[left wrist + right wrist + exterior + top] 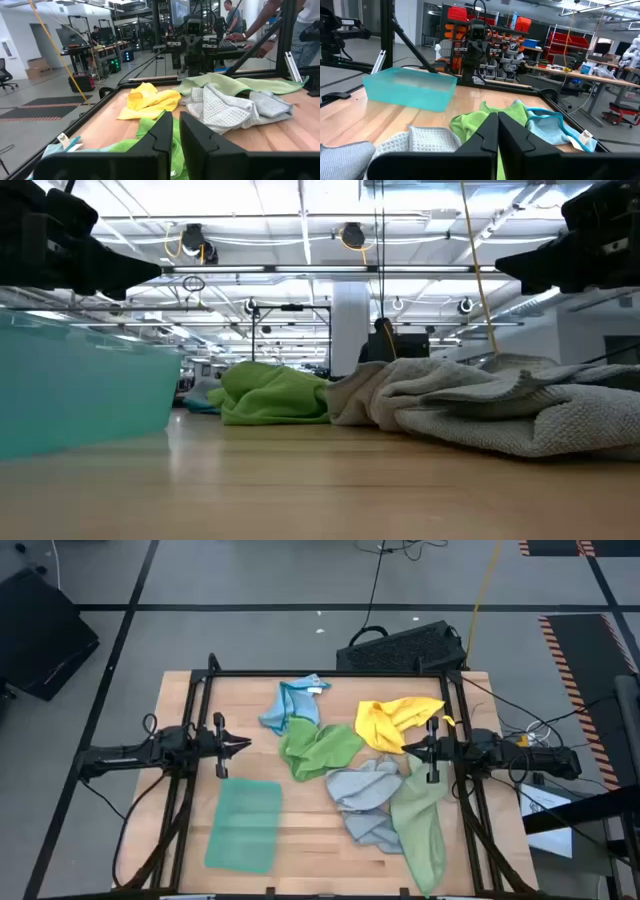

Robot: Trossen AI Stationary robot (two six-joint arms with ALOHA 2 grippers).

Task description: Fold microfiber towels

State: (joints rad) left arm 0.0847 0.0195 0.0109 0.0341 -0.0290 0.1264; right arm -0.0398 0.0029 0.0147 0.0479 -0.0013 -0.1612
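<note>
Left gripper (243,744) closed, empty — people behind only wrist-view.

The sage towel (421,830) reached almost to the high view's bottom edge. In the low view, the yellow towel and part of the blue one were hidden behind nearer cloths.

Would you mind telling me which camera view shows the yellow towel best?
The high view: the yellow towel lies crumpled but whole, near the right gripper. The left wrist view shows it from the side, and the low and right wrist views do not show it.
</note>
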